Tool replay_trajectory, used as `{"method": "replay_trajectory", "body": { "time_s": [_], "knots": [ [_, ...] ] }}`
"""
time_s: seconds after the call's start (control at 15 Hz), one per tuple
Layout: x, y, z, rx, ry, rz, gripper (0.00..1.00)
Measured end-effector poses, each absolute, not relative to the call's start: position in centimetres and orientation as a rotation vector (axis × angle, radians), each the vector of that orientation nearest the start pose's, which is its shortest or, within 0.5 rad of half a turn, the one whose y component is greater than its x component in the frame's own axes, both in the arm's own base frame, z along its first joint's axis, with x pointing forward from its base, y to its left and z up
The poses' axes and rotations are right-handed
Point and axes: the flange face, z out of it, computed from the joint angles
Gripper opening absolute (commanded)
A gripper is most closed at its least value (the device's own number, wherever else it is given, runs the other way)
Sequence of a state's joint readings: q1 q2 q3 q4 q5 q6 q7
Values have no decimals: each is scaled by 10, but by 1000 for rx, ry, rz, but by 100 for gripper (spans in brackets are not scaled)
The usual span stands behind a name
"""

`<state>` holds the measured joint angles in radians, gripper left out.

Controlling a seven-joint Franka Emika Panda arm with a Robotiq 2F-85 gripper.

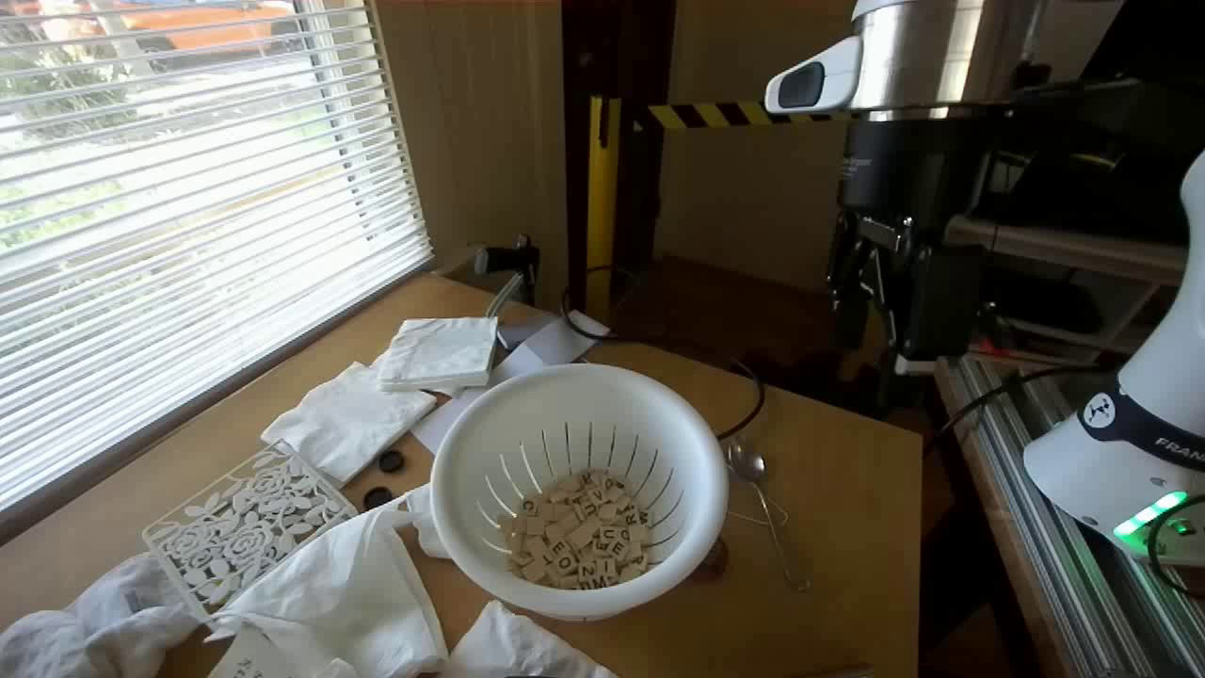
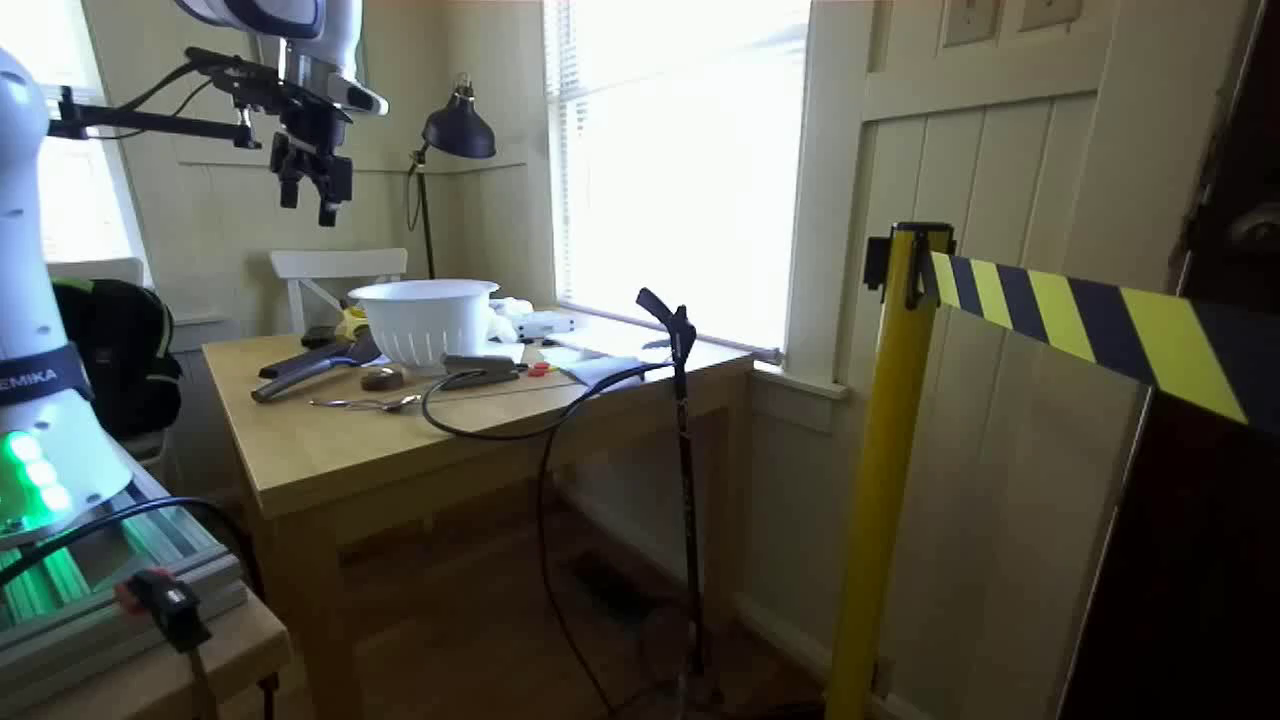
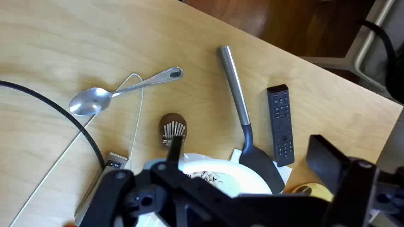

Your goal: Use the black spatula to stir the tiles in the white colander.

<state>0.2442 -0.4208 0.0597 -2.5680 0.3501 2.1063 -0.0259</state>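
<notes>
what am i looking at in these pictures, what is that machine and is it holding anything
The machine is a white, jointed robot arm ending in a black two-fingered pincer. Two pictures come from cameras standing outside it; the third comes from a camera on its wrist, looking down. On the pale wooden table sits a round white slotted colander containing small cream letter tiles. The wrist view also shows a black spatula with a long silver handle, a slim black remote control, a shiny metal spoon and a small brown thumb piano with metal tines. The pincer is open: its two sides stand apart and nothing is held.
</notes>
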Motion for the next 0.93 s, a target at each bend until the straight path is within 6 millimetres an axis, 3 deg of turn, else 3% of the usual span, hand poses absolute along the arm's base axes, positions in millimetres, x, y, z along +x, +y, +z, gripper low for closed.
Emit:
{"method": "replay_trajectory", "body": {
  "time_s": [0.53, 0.67, 0.93],
  "knots": [
    [377, 137, 406, -2869, -233, 87, 100],
    [382, 148, 399, -2867, -313, 38, 100],
    [386, 189, 372, -2815, -417, -54, 100]
  ]
}}
